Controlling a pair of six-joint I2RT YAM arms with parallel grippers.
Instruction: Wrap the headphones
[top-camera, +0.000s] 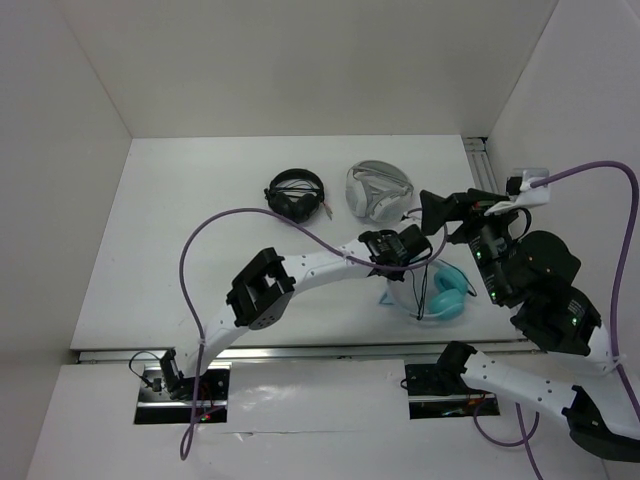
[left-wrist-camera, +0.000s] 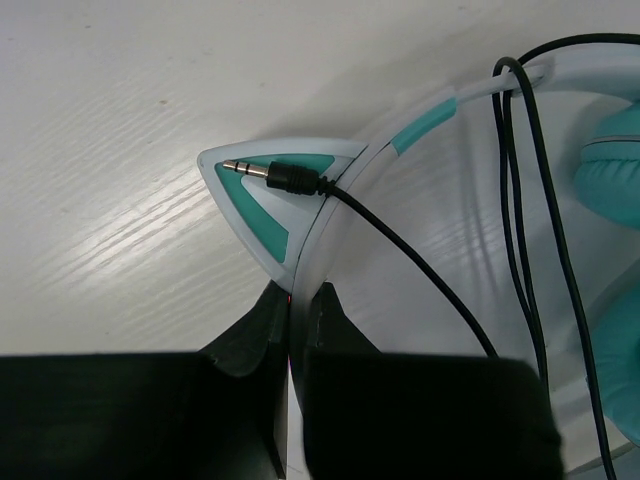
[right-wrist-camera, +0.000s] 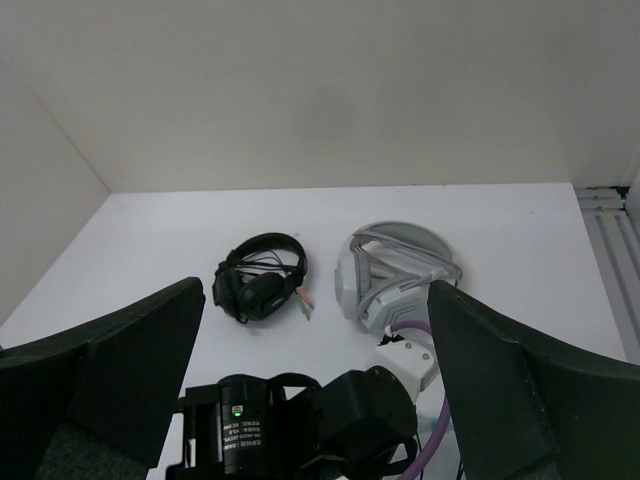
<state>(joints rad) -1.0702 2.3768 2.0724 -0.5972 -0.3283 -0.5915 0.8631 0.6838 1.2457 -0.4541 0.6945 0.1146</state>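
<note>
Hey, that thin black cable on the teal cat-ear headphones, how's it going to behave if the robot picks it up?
Probably floppy: the cable curves loosely and drapes over the headband. It looks thin and light, so it would likely sag and swing when lifted. The plug rests unsecured on the cat ear, so it may slide off.

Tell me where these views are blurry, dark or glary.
Left wrist view: the teal headphones and their jack plug are sharp, the left end effector a dark blur, sheen on the table. Right wrist view: black headphones crisp, the right end effector soft and underexposed. Top external view: even, soft shadows.
</note>
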